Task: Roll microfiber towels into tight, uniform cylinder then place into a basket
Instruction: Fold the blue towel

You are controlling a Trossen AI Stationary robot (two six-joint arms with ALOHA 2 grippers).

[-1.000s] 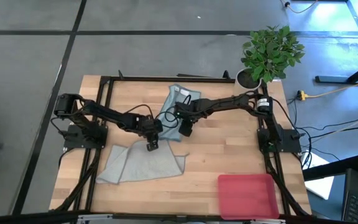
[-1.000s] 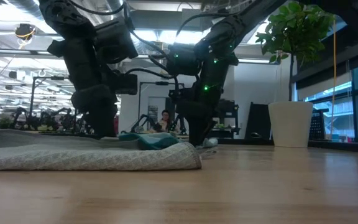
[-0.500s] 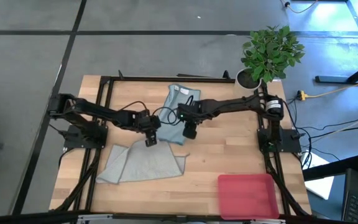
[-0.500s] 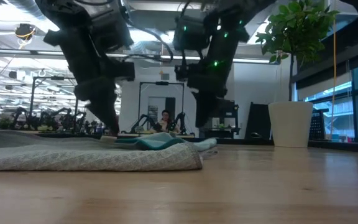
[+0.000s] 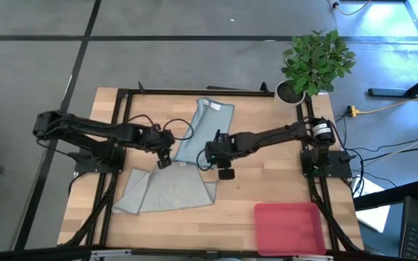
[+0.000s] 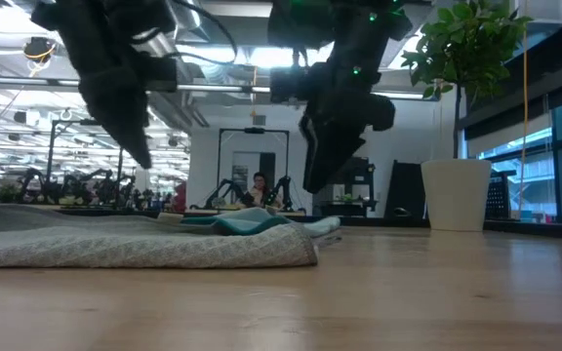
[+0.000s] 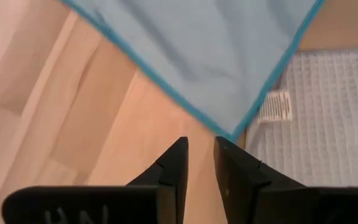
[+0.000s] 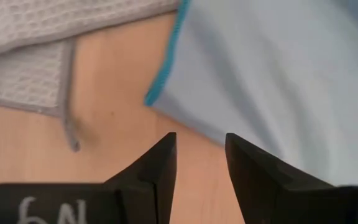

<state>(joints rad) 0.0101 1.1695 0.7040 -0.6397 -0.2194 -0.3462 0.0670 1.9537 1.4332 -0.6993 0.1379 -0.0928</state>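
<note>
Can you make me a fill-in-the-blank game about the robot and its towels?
1. The light teal-blue microfiber towel has a small white ____ near one corner.
2. The flat bright pink plastic basket holds ____ towels right now.
3. The left gripper and the right gripper both hold ____.
4. The leafy green plant stands in a ____ pot at the table's corner.

Missing words: tag; no; nothing; white

- Tabletop (image 5: 260, 174): pale wood planks, smooth, matt.
- Blue towel (image 5: 207, 127): fine, smooth cloth.
- Grey towel (image 5: 169, 192): waffle-textured cloth.
- Basket (image 5: 289, 226): smooth pink plastic.
</note>
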